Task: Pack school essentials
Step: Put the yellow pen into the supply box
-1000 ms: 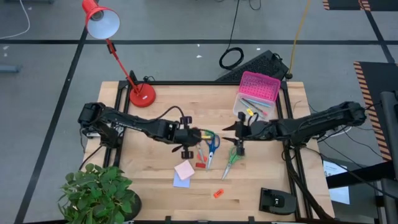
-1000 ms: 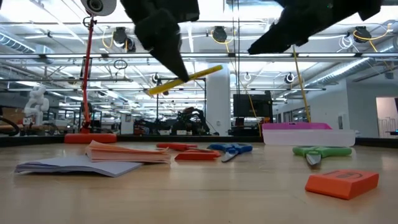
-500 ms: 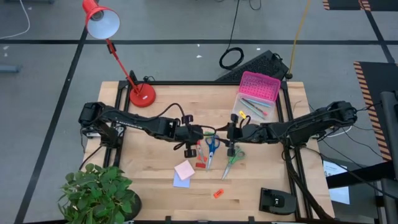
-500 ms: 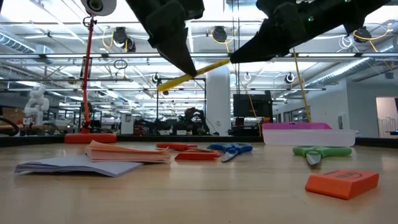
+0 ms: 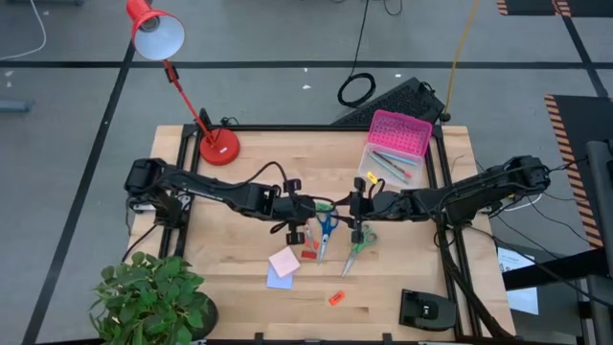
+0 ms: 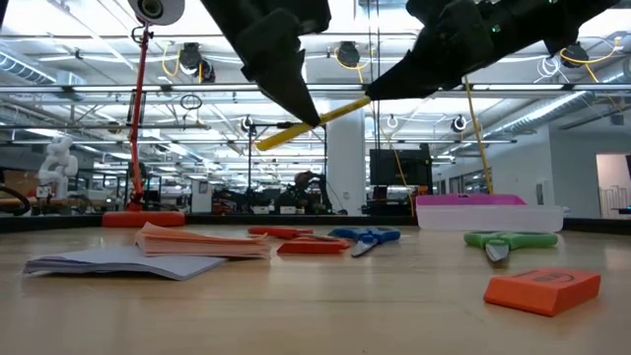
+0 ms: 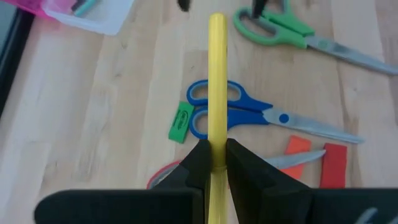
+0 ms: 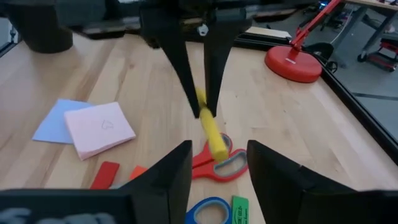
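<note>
My left gripper [image 5: 306, 206] hovers over the middle of the table, shut on a yellow pen [image 6: 314, 122]. My right gripper [image 5: 349, 206] faces it, open. Its fingers [image 8: 176, 177] stand on either side of the yellow pen's [image 8: 211, 138] free end and do not touch it. On the wood below lie blue scissors [image 7: 249, 116], green scissors [image 7: 292, 32], red scissors [image 8: 214, 163], a green eraser [image 7: 181, 122], red and orange erasers [image 7: 335, 164] and two sticky-note pads [image 5: 283, 265]. My left gripper pinches the yellow pen about the middle of its shaft [image 7: 217, 149] between its two fingers [image 7: 199, 167]. The fingers slant down from above and from the table's left, lying across the pen. The pen is lifted clear of the table and tilted, its end toward my right gripper higher [image 6: 357, 104].
A clear box with a pink lid [image 5: 395, 144] stands at the far right, with pens inside. A red desk lamp [image 5: 218, 146] stands at the far left and a potted plant [image 5: 151, 297] at the near left corner. An orange eraser [image 5: 335, 298] lies near the front edge.
My right gripper has moved toward the table's left, up to the pen's free end. My left gripper has carried the yellow pen a little toward the right, keeping it lifted and tilted.
</note>
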`<action>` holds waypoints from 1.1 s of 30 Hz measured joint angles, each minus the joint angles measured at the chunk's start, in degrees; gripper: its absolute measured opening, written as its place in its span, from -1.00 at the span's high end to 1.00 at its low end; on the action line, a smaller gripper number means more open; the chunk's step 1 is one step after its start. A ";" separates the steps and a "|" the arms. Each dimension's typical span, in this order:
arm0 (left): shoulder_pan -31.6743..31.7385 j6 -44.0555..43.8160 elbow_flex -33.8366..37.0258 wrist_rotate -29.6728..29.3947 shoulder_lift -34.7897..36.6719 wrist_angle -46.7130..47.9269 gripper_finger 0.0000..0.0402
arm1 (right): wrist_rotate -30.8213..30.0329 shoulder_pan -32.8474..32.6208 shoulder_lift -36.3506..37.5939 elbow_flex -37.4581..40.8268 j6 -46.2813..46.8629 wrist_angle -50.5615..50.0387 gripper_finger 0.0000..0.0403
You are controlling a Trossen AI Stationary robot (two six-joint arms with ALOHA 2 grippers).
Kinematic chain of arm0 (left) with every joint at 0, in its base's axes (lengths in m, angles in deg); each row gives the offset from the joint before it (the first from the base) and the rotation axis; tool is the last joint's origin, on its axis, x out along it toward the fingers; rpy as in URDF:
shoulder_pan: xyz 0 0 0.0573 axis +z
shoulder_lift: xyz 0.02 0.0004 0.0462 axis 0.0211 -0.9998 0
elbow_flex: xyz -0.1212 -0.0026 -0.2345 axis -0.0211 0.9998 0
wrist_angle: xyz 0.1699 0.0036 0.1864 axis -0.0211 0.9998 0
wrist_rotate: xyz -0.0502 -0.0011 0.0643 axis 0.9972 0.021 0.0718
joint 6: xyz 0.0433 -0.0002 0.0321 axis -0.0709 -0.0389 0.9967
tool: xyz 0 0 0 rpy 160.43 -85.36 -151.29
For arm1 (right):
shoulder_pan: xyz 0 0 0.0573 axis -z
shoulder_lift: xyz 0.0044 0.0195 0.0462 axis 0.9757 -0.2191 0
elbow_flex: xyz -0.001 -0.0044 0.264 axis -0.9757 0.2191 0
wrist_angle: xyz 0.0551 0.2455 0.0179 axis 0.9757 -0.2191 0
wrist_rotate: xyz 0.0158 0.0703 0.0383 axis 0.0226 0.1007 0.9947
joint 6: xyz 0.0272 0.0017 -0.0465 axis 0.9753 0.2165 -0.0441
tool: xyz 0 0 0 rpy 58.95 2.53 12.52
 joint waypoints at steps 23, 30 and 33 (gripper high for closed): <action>0.00 2.58 0.00 1.44 -0.15 -4.16 0.79 | 1.79 0.11 -0.20 0.00 0.04 -0.45 0.66; 0.00 3.02 0.00 1.44 -0.14 -4.74 0.79 | 2.03 0.09 -0.20 0.00 -0.05 -0.43 0.86; 0.00 2.93 0.00 1.44 -0.15 -4.72 0.79 | 2.01 0.09 -0.20 0.00 -0.09 -0.43 0.89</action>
